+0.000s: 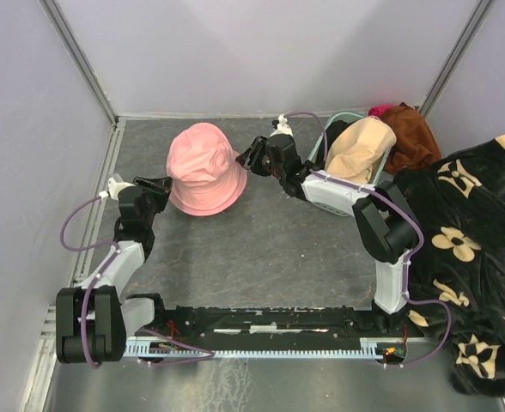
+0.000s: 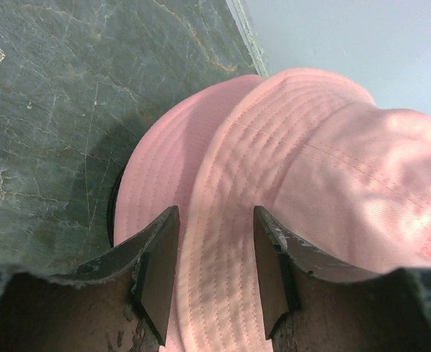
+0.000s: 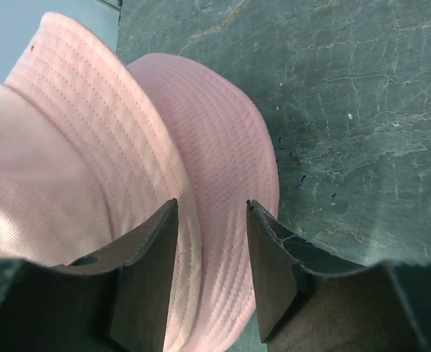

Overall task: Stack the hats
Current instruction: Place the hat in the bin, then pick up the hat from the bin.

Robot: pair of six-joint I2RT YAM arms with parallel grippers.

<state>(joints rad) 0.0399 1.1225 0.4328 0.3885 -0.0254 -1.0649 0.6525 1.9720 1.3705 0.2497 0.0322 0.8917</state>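
A pink bucket hat (image 1: 204, 169) sits crown up on the dark table, left of centre. In the wrist views it shows two pink brims, one over the other, so it looks like a pink hat on another pink hat (image 2: 325, 169) (image 3: 91, 147). My left gripper (image 1: 161, 190) (image 2: 215, 209) is open at the hat's left brim, which lies between the jaws. My right gripper (image 1: 251, 159) (image 3: 212, 202) is open at the hat's right brim in the same way. A beige hat (image 1: 360, 148) lies in the teal basket (image 1: 334, 199).
A rust-brown cloth (image 1: 411, 133) lies behind the basket with a bit of magenta fabric (image 1: 380, 110). A black blanket with beige flowers (image 1: 471, 257) covers the right side. Grey walls close in the back and sides.
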